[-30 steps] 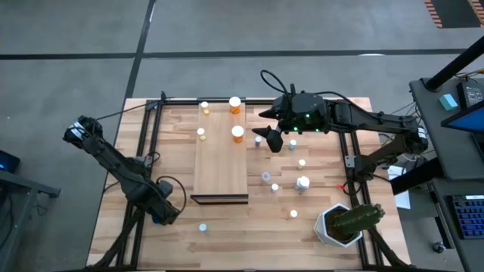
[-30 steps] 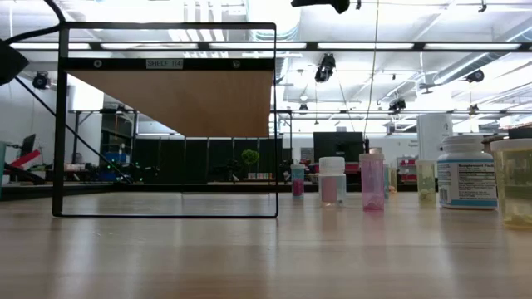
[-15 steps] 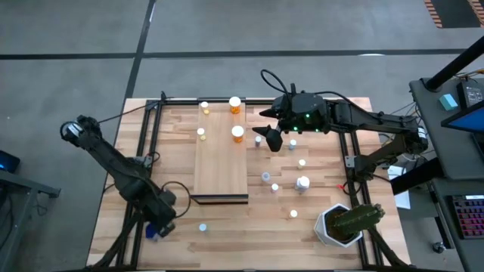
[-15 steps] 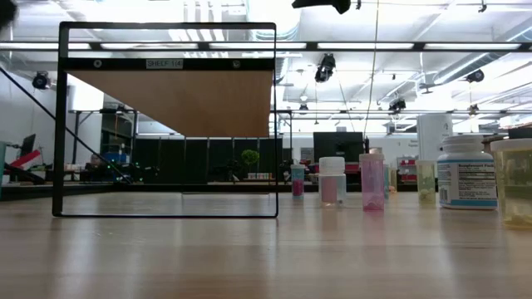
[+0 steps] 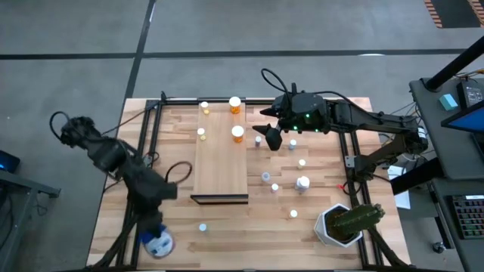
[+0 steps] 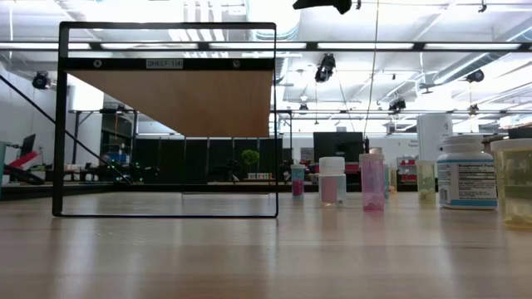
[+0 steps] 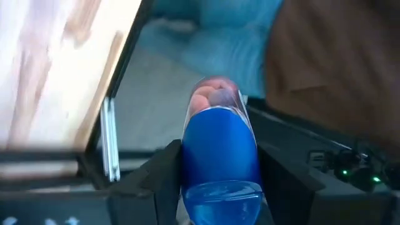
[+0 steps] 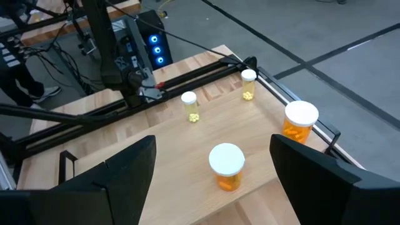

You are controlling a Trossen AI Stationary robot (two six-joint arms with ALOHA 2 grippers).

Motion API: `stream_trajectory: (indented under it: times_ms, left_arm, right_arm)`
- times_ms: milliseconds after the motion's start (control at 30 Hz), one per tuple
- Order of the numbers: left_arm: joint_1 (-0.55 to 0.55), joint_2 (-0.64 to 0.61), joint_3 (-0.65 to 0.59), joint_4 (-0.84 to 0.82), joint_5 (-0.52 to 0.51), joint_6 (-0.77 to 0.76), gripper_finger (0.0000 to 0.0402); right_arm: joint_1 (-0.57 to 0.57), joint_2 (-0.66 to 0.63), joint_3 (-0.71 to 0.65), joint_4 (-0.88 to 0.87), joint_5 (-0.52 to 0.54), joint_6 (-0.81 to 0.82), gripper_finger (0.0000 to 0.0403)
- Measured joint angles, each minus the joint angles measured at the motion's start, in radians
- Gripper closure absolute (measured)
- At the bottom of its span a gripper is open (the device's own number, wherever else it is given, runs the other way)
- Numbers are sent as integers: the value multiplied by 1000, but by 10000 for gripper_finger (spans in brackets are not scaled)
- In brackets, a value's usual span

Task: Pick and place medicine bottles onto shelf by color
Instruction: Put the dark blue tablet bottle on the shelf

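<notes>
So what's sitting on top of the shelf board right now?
Two orange bottles with white caps, one near the shelf middle-right edge and one at its far corner, plus two small yellow ones. Nothing covers the board; the right pincer hovers beside it.

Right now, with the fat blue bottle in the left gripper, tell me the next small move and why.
Probably carry it inward toward the pale wooden shelf. The left gripper is clamped on the fat blue white-capped bottle at the table's near-left corner, past the black frame rail, while the right gripper hovers open beside the orange bottles.
</notes>
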Motion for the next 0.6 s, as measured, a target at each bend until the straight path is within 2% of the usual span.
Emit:
stream_trajectory:
  times_ms: [167,333,467,600]
  left_arm:
    - [154,55,124,-84,-3,225,238]
    - [311,152,291,-283,-21,514,238]
    - [416,260,415,-458,-162,758,238]
    - [474,334,444,-433,-277,981,238]
  right_arm:
    - [0,0,0,0,8,0,101]
    - [0,0,0,0,23,0,101]
    - [0,0,0,-1,24,0,101]
    - [0,0,0,0,25,-1,101]
